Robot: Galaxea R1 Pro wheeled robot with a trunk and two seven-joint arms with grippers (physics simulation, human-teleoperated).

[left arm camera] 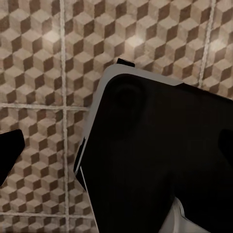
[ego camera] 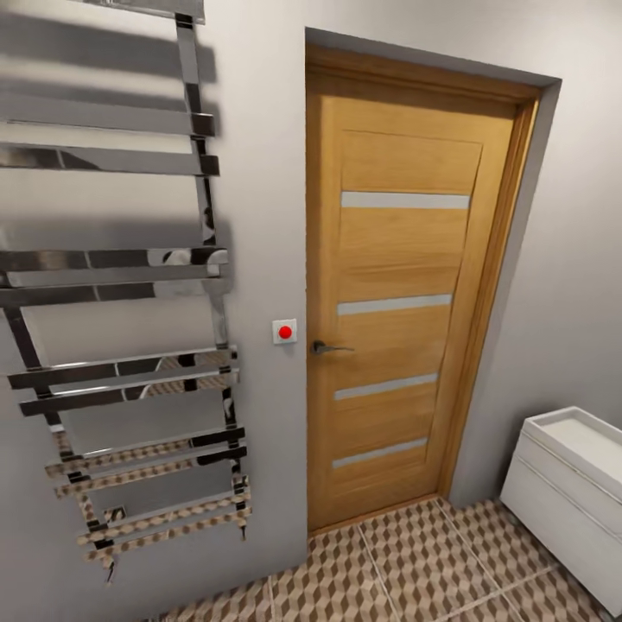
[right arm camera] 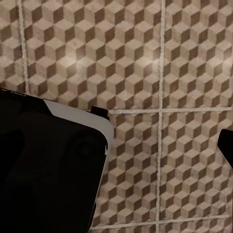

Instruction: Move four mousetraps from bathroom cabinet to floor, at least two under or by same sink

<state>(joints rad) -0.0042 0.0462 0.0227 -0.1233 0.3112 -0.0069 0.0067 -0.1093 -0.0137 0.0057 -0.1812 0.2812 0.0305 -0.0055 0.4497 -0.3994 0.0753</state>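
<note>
The cube-patterned bathroom floor (ego camera: 415,561) runs along the foot of the wall and the door. At the right edge stands a white rectangular sink block (ego camera: 570,492) with flat fronts and a sunken top; its tap is out of view. The mousetraps and the wooden cabinet are out of view. In the left wrist view my left gripper (left arm camera: 116,150) hangs over the floor tiles (left arm camera: 43,58), one dark fingertip (left arm camera: 8,150) at the picture's edge, open and empty. My right gripper (right arm camera: 116,145) is likewise open over the tiles (right arm camera: 145,58), with one fingertip (right arm camera: 226,145) showing.
A closed wooden door (ego camera: 402,294) with a metal handle (ego camera: 328,348) faces me, a red button (ego camera: 285,332) beside it. A chrome towel radiator (ego camera: 130,285) hangs on the grey wall to the left. My black base (left arm camera: 160,160) (right arm camera: 43,170) is below both wrists.
</note>
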